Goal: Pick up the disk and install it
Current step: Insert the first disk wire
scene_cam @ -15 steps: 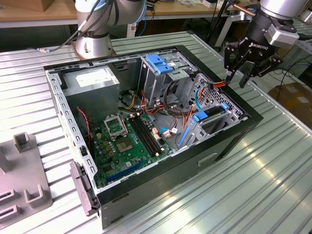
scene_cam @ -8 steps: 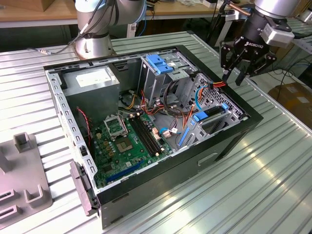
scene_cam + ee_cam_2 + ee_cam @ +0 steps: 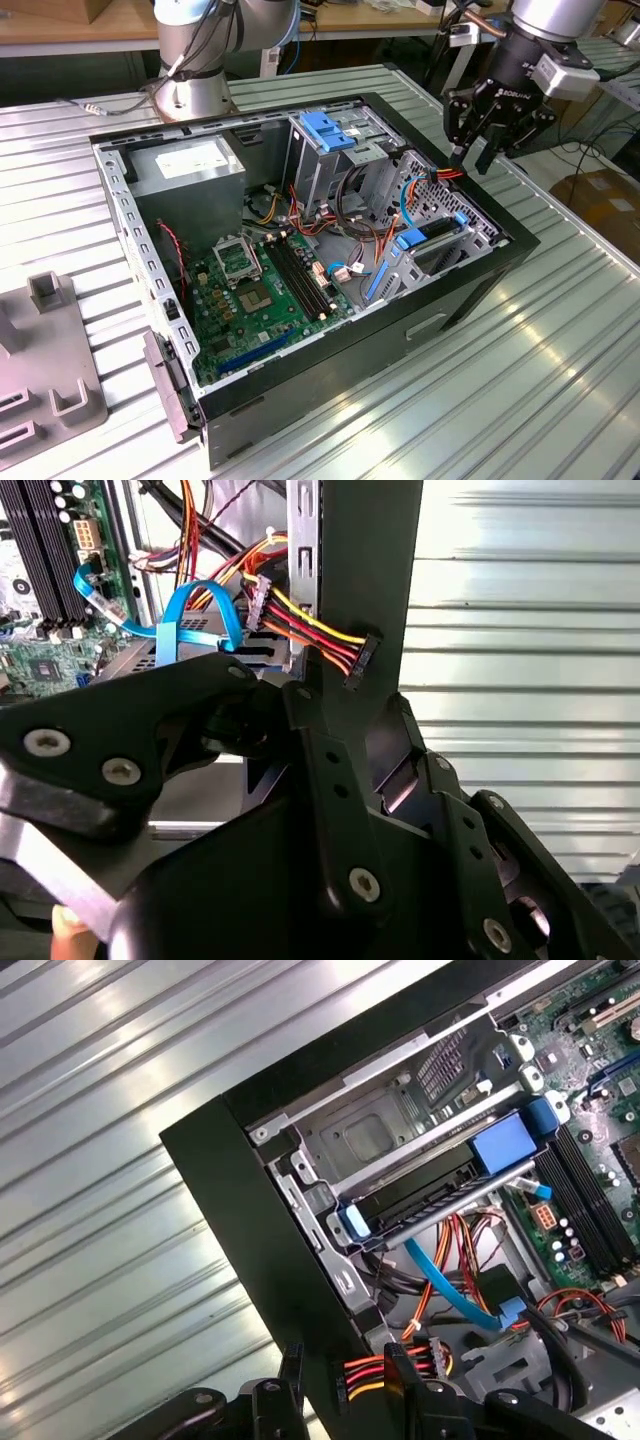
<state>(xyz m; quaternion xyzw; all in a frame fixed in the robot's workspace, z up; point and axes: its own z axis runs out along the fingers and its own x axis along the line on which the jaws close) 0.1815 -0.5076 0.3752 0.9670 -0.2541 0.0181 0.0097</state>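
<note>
arm (image 3: pixel 540 55) — angled down at exterior view's far right | gripper (image 3: pixel 476 158) spread apart, empty — above computer case (image 3: pixel 470 292) rim | disk (image 3: pixel 438 232) in drive bay (image 3: pixel 478 238)

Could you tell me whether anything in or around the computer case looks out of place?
Yes: red, yellow and black power wires are draped across the case's rim just beside the hand, with their connector resting on the rim rather than inside.

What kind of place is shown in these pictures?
Probably a robotics lab or workshop: an opened computer case sits on a ribbed metal table, and a robot arm stands beside it.
</note>
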